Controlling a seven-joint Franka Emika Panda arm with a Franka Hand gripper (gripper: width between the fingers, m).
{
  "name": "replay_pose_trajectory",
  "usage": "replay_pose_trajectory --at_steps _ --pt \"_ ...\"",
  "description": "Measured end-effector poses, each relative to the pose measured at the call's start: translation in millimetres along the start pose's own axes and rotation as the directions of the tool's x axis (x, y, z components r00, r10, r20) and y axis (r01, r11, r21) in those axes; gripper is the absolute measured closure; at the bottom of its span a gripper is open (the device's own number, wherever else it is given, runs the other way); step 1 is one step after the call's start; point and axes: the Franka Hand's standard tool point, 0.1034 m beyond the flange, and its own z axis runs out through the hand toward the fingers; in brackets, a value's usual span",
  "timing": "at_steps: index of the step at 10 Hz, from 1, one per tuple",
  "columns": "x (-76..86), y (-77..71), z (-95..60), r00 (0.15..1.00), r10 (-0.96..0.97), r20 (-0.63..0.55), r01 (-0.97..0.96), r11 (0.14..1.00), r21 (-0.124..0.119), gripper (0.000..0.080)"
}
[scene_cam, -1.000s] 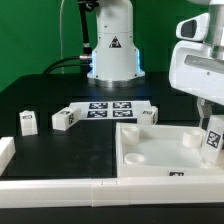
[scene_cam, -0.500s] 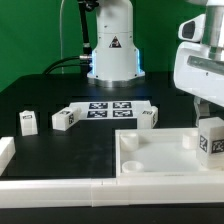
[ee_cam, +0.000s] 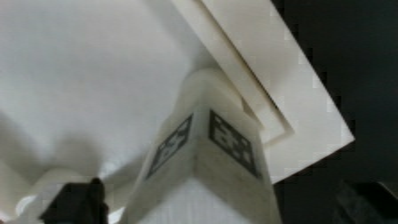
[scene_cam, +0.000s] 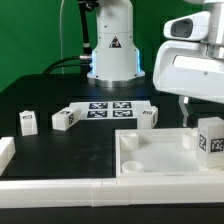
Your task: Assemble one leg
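A white leg (scene_cam: 210, 139) with a black-and-white tag stands upright in the near right corner of the large white tray-like piece (scene_cam: 160, 160). My gripper (scene_cam: 203, 113) hangs just above it, jaws apart. One finger (scene_cam: 184, 111) shows clear of the leg's left side. In the wrist view the same leg (ee_cam: 210, 150) fills the middle between my fingers. A dark fingertip (ee_cam: 71, 202) stands off from it with a gap. My gripper (ee_cam: 205, 208) holds nothing. Three more legs (scene_cam: 27, 122) (scene_cam: 65, 119) (scene_cam: 148, 116) lie on the black table.
The marker board (scene_cam: 108, 108) lies at the table's middle, in front of the robot base (scene_cam: 112, 55). A white rail (scene_cam: 60, 190) runs along the front edge, with a white block (scene_cam: 5, 152) at the exterior view's left.
My gripper has turned and opened wider. The leg has settled lower into the tray corner and stands there on its own.
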Motion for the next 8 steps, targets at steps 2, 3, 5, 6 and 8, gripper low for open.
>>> replay_pose_trajectory --at_steps 2,3,5,6,8 --pt "4.8 3.1 -0.5 0.973 -0.233 -0.001 0.233 0.973 -0.001 0.0150" --pt "6.0 4.4 -0.4 0.931 -0.366 -0.001 0.366 0.931 -0.005 0.0150" --pt "6.5 5.2 0.3 0.834 -0.551 -0.001 0.551 0.834 -0.007 0.0150" --pt "6.9 6.1 0.6 0.786 -0.618 0.000 0.618 0.786 -0.011 0.0150" --pt "7.0 6.3 0.8 0.789 -0.615 0.000 0.615 0.789 -0.012 0.0172"
